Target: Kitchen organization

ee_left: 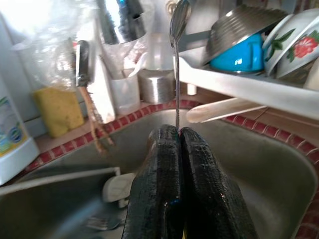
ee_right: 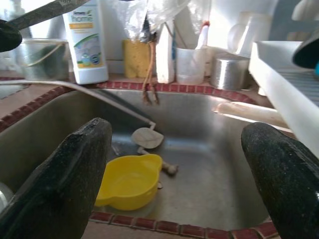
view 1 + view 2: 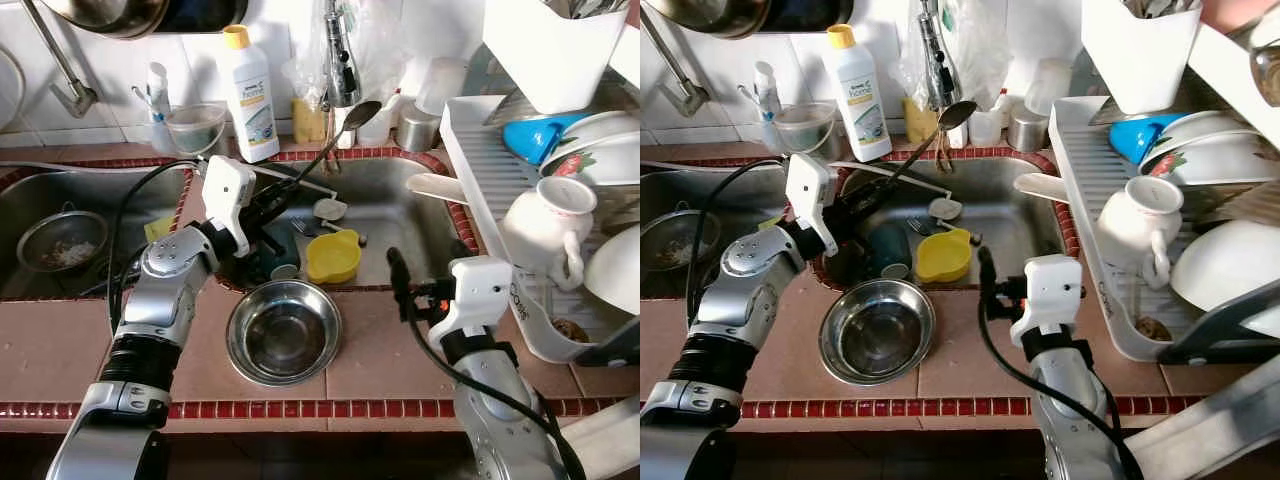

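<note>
Nearest, a steel bowl [image 3: 284,331] sits empty on the tiled counter. At its 3 o'clock the right gripper [image 3: 398,283] waits with fingers spread wide, holding nothing. At 11 o'clock the left gripper [image 3: 268,212] is clamped on a spoon [image 3: 335,135] – lifted above the sink [image 3: 400,215]. Beyond, at 2 o'clock, the dish rack [image 3: 480,160] is part filled. A yellow cup [image 3: 333,256] and small utensils remain in the sink – sorting looks unfinished.

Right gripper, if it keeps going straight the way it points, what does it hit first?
Probably the plastic cup behind the steel sink, beyond the open right gripper fingers; depth is unclear.
</note>
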Controlling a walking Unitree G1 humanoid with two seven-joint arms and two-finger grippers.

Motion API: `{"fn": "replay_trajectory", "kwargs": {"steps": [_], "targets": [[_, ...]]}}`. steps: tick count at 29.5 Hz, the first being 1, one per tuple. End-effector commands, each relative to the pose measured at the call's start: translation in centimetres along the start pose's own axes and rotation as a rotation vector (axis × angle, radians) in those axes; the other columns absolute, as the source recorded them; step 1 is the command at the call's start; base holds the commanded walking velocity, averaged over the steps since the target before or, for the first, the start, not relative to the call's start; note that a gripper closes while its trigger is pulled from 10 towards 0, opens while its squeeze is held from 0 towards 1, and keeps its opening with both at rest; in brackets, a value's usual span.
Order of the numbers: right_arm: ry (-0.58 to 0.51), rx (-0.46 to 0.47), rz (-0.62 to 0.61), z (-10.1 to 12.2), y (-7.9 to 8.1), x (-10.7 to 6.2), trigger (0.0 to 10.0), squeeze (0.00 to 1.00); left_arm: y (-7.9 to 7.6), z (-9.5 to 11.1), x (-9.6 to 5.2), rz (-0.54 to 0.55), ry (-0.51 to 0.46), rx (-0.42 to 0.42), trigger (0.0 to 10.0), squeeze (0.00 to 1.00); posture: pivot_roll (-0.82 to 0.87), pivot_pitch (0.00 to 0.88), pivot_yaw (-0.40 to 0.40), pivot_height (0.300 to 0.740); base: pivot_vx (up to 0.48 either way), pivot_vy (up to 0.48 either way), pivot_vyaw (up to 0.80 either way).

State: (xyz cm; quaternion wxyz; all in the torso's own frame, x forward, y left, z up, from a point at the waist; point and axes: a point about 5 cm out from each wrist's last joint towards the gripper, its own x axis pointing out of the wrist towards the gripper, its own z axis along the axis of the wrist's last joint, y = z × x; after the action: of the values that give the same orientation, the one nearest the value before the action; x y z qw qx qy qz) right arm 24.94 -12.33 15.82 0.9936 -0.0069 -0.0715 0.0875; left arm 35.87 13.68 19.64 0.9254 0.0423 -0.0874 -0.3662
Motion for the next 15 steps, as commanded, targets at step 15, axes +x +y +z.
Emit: {"fn": "replay_trajectory", "kwargs": {"steps": [15], "targets": [[0.064,0.056,0.282,-0.1,3.9,-2.2,10.0,0.00,0.8,-0.9,0.5,0.035,0.054,0.039,10.0,0.00,-0.19,0.151,0.040,0.740,0.000,0.000,0.00]]}}
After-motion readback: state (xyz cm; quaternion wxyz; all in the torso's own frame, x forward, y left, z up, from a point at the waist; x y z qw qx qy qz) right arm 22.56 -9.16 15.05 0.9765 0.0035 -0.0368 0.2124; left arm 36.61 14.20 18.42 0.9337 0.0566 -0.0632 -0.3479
